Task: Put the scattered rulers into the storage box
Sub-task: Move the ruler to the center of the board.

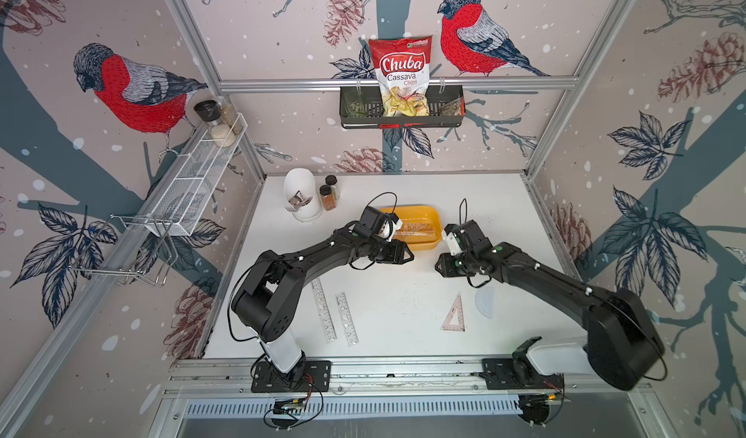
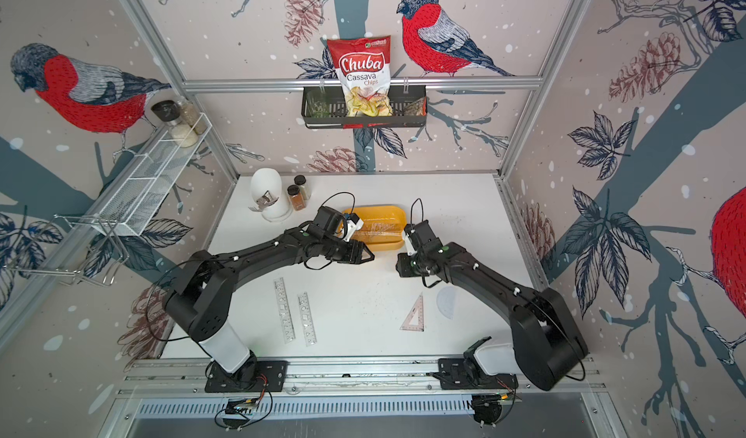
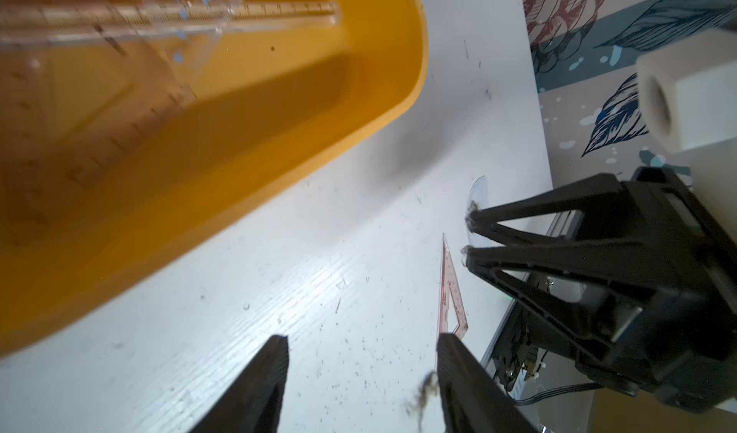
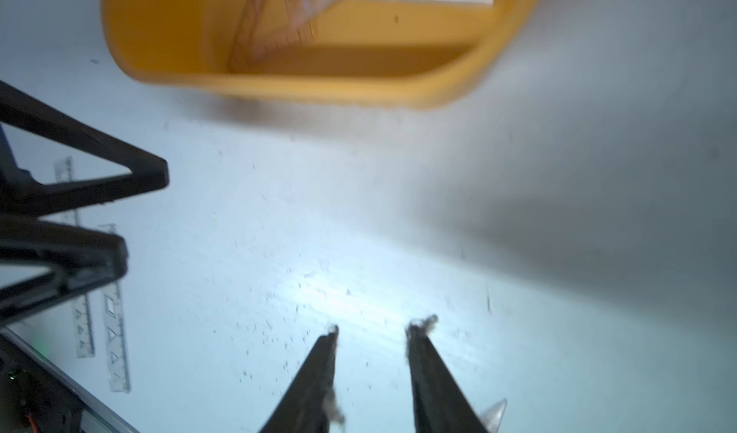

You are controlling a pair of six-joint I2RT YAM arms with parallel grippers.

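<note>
Right wrist view is motion-smeared. The storage box has soft edges and the frame cuts its far side. The rulers in the box are one streak, count unreadable.

Left wrist view: the box runs off two frame edges and its near wall is out of focus. The protractor is mostly behind the right gripper; only an arc shows. One set square corner sits behind a finger of the left gripper.

Both top views: the left wrist camera hides one end of the box. The protractor outline is faint and the ruler markings too small to read.
</note>
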